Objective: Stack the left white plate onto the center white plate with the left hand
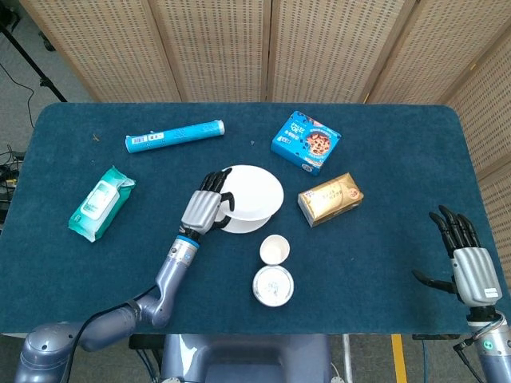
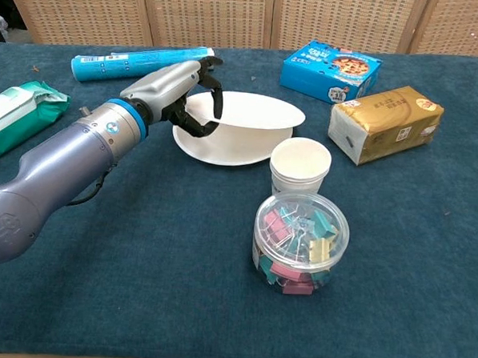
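Note:
My left hand (image 1: 204, 211) (image 2: 183, 89) grips the left rim of a white plate (image 1: 254, 191) (image 2: 251, 110) and holds it tilted just above the center white plate (image 1: 239, 224) (image 2: 224, 148). The held plate covers most of the lower one; only the lower plate's near edge shows. Whether the two plates touch I cannot tell. My right hand (image 1: 467, 259) hangs at the table's far right edge with its fingers spread, holding nothing; the chest view does not show it.
A paper cup (image 1: 275, 249) (image 2: 300, 167) and a clear tub of binder clips (image 1: 273, 286) (image 2: 301, 242) stand just in front of the plates. A gold packet (image 1: 330, 198) and blue cookie box (image 1: 306, 142) lie to the right, a blue tube (image 1: 174, 137) and wipes pack (image 1: 99, 203) to the left.

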Robot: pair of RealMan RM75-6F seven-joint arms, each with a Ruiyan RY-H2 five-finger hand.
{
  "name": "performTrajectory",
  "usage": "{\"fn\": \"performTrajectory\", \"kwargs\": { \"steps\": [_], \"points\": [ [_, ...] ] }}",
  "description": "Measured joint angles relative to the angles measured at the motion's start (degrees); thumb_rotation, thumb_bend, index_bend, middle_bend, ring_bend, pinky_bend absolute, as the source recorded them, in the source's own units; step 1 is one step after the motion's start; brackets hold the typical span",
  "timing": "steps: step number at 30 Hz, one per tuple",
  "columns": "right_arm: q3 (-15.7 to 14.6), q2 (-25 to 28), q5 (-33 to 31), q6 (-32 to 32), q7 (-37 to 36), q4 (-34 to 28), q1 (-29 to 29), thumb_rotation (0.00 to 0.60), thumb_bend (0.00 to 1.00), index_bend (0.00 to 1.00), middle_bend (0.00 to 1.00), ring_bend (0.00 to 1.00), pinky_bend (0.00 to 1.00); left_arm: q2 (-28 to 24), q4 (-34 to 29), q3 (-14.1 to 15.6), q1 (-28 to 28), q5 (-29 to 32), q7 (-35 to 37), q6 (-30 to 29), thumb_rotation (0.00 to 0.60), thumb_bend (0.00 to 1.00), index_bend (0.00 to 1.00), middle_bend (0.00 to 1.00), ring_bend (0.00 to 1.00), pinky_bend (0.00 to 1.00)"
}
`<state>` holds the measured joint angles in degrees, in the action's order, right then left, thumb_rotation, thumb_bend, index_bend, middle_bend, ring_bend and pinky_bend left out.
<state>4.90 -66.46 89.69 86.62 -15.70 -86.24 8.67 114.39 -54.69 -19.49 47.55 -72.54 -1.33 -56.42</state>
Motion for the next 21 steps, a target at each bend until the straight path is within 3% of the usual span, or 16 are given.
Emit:
{"fn": "performTrajectory", "kwargs": {
  "steps": [10,18,21],
  "points": [
    [-0.15,0.09,0.20,-0.05,0.41,-0.50,-0.03,0.600,0.00,0.00,0.00,0.00,0.00,-5.32,-6.06,2.49,-1.92,4.09,-4.58,4.05,0.600,0.42,0.39,0.00,0.00,0.00],
    [-0.13,0.25,0.04,-0.14,0.36,-0.61,-0.06,0.600,0.00,0.00,0.00,0.00,0.00,-7.46,-8.30,3.19,-2.08,6.44,-6.88,6.22,0.597,0.23,0.09,0.00,0.00,0.00],
    [-0.06,0.34,-0.17,-0.14,0.33,-0.71,-0.12,0.600,0.00,0.00,0.00,0.00,0.00,-9.09,-10.31,3.55,-2.08,7.10,-7.18,7.48,0.539,0.16,0.02,0.00,0.00,0.00]
  ]
}}
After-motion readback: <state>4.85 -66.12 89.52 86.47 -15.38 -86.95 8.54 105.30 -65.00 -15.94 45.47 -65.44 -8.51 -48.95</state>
